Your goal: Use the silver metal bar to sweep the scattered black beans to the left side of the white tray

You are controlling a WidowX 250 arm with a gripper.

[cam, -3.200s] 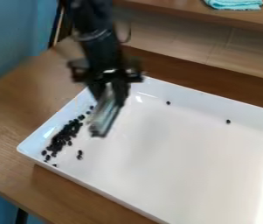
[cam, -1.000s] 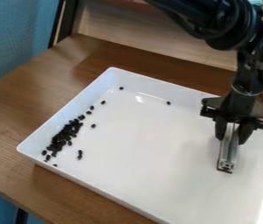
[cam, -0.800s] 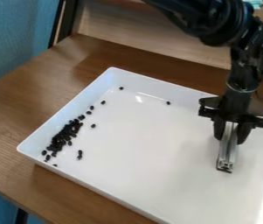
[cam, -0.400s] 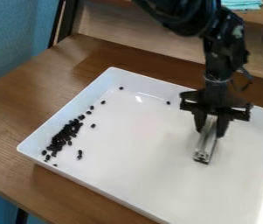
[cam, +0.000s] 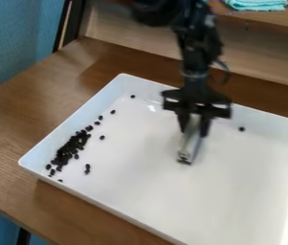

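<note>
The gripper (cam: 194, 125) hangs over the upper middle of the white tray (cam: 236, 191), shut on a silvery bar-like tool (cam: 189, 144). The tool points downward with a slight lean to the left; whether its lower end touches the tray floor, I cannot tell. Well to the left, a dense cluster of small black beans (cam: 71, 146) lies along the tray's left side. A few loose beans (cam: 102, 137) are scattered around the cluster, and one single bean (cam: 241, 128) sits to the right of the gripper near the back wall.
The raised tray walls stand on a brown wooden table (cam: 18, 119). Behind the table is a pale wooden panel, with a turquoise cloth (cam: 258, 5) on a ledge at the upper right. A blue wall (cam: 12, 38) rises at the left.
Over the last second the gripper and tool moved left from the tray's right side. Before that, they were over the left side near the cluster. The cluster looks unchanged.
</note>
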